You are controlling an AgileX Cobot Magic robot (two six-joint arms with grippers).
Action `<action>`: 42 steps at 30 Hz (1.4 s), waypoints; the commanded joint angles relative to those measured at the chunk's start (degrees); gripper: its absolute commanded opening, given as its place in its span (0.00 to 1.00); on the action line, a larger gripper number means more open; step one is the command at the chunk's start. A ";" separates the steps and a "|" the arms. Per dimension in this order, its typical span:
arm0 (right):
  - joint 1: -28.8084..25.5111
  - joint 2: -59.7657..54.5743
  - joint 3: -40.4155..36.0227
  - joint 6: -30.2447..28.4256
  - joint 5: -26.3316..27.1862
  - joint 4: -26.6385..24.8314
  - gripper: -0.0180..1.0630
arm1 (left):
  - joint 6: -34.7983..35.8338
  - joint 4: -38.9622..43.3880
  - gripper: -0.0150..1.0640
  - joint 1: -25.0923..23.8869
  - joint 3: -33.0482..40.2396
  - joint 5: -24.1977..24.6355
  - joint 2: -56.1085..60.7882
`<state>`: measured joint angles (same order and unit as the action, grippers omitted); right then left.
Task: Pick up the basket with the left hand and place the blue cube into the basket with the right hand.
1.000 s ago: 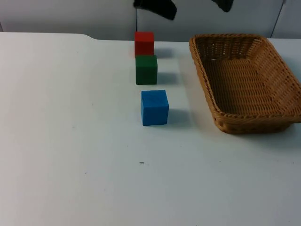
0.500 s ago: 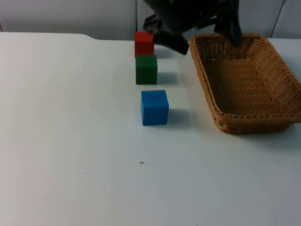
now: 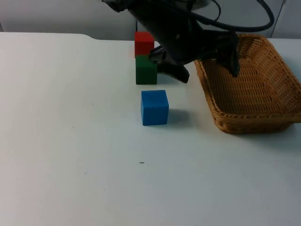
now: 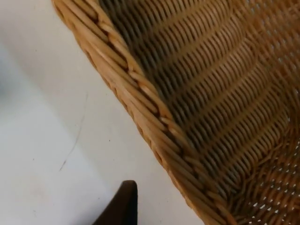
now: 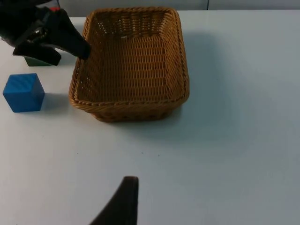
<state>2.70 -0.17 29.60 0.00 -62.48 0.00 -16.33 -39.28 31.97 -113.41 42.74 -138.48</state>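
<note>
At basket's near-left rim: left gripper [image 3: 207, 70], fingers spread astride the wall
Basket [image 3: 263, 101]: you see it resting on table [image 3: 70, 141]
Blue cube [image 3: 154, 107]: on table, beside basket, untouched
Right gripper: can't tell

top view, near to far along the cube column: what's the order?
blue cube → green cube → red cube. The left gripper straddles the basket rim to their right, one finger inside, one outside.
</note>
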 commanded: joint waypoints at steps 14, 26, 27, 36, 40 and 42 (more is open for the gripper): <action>-0.27 0.17 -0.45 0.00 0.65 0.58 0.98 | 3.20 3.31 0.99 2.49 -0.62 -3.41 -1.90; -0.27 0.17 -0.45 0.00 0.65 0.58 0.98 | 4.74 3.03 0.98 3.76 -0.62 -4.40 -3.41; -0.27 0.17 -0.45 0.41 0.65 0.83 0.98 | 4.74 3.03 0.98 4.28 -0.62 -4.53 -3.93; -0.27 0.17 -0.45 1.58 0.65 1.58 0.98 | 4.84 2.40 0.98 4.41 -0.62 -5.36 -4.95; -0.27 0.17 -0.45 1.58 0.65 1.58 0.98 | 4.84 2.40 0.98 4.41 -0.62 -5.12 -4.95; -0.27 0.17 -0.45 1.58 0.65 1.58 0.98 | 4.84 2.40 0.96 4.41 -0.62 -5.00 -4.95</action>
<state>2.70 -0.17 29.60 1.31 -62.48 1.11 -11.82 -36.31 36.02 -113.50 37.89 -143.49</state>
